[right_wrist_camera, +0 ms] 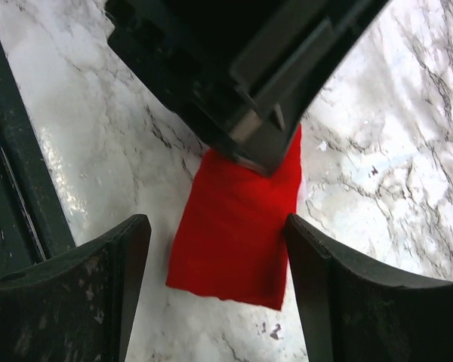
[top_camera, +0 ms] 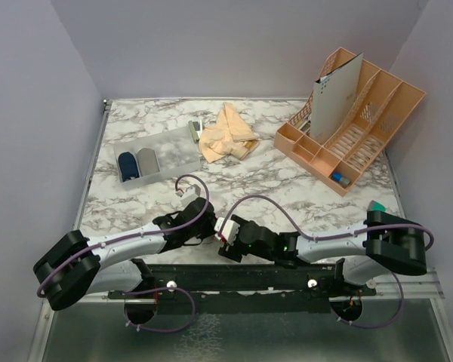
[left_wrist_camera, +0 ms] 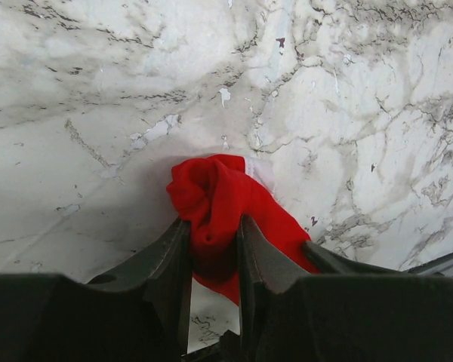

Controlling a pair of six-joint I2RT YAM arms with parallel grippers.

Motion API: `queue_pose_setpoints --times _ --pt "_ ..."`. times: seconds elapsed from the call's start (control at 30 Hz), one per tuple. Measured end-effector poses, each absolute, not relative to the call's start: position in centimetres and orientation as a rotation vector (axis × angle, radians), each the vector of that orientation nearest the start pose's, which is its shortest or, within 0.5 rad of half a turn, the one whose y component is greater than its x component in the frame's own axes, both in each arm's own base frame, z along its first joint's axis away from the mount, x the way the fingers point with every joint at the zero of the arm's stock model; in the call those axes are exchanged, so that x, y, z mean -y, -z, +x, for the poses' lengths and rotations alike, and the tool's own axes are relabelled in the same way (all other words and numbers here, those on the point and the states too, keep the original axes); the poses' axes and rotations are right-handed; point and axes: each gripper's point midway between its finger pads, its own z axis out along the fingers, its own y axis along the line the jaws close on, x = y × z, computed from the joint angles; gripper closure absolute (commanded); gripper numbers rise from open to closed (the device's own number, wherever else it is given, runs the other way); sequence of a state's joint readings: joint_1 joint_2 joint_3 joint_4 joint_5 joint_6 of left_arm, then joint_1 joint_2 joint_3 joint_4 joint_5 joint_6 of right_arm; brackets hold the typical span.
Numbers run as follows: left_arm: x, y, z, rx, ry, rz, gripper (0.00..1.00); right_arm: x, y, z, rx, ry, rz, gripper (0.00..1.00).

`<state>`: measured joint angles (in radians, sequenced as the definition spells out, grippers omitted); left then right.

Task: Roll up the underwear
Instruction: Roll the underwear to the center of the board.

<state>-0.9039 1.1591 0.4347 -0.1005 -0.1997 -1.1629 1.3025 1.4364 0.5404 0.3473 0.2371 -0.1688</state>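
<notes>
Red underwear (right_wrist_camera: 238,241) lies on the marble table (top_camera: 287,188) at its near edge, right between the two arms, one end flat and the other bunched up. Left gripper (left_wrist_camera: 214,234) is clamped on that bunched end, pinching the fabric tight. Right gripper (right_wrist_camera: 219,271) hangs over the flat end with jaws spread wide, a finger on either side, gripping nothing. To roll this well, I'd say the right has to catch the free hem square across its width and turn it toward the left's pinch, staying low so the cloth tucks rather than slides. Tight quarters, though: the grippers are almost nose to nose, so a knock is the risk. Farther back, peach underwear (top_camera: 226,137) waits in a heap beside a clear bin (top_camera: 174,154) holding two rolled bundles (top_camera: 127,164). The orange organiser (top_camera: 355,128) stands well off to the right.
</notes>
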Motion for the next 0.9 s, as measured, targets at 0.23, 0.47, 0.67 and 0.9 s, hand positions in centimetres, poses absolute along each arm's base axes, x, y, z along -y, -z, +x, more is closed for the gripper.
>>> queue_pose_setpoints --times 0.23,0.47,0.67,0.9 --pt "23.6 -4.1 18.2 -2.48 0.699 -0.422 0.88 -34.9 -3.5 14.7 -1.704 -0.32 -1.361 0.38" --pt "23.3 -4.2 18.3 -2.48 0.696 -0.434 0.76 -34.6 -2.8 15.4 -1.76 -0.296 -1.244 0.77" --pt "22.7 -4.6 18.2 -2.464 0.734 -0.445 0.33 -34.6 -3.2 15.1 -1.819 -0.395 -1.082 0.99" --pt "21.7 -4.8 18.0 -2.44 0.75 -0.471 0.1 -34.9 -3.3 16.1 -1.924 -0.616 -0.855 1.0"
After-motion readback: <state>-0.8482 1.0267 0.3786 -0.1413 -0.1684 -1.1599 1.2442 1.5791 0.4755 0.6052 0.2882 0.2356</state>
